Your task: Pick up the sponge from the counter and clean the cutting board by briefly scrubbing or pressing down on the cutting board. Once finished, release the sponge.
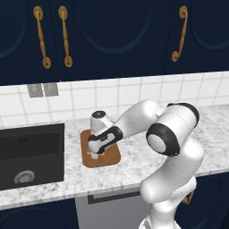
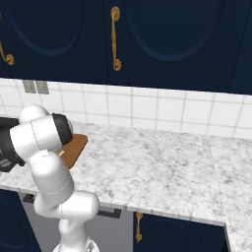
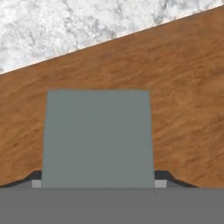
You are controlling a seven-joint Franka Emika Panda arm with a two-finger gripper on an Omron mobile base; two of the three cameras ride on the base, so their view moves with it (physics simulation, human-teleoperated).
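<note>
Hand view: sponge (image 3: 97, 138) clamped between end effector (image 3: 98, 177) fingers, grey top facing camera, board (image 3: 183, 87) directly beyond. Likely soft, light; side grip suits pressing. Surface (image 3: 65, 26) past board's edge.

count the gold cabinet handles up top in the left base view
3. Two gold handles hang side by side on the dark upper cabinets at the left, above the sink; a third is at the right. Others may lie outside the picture.
</note>
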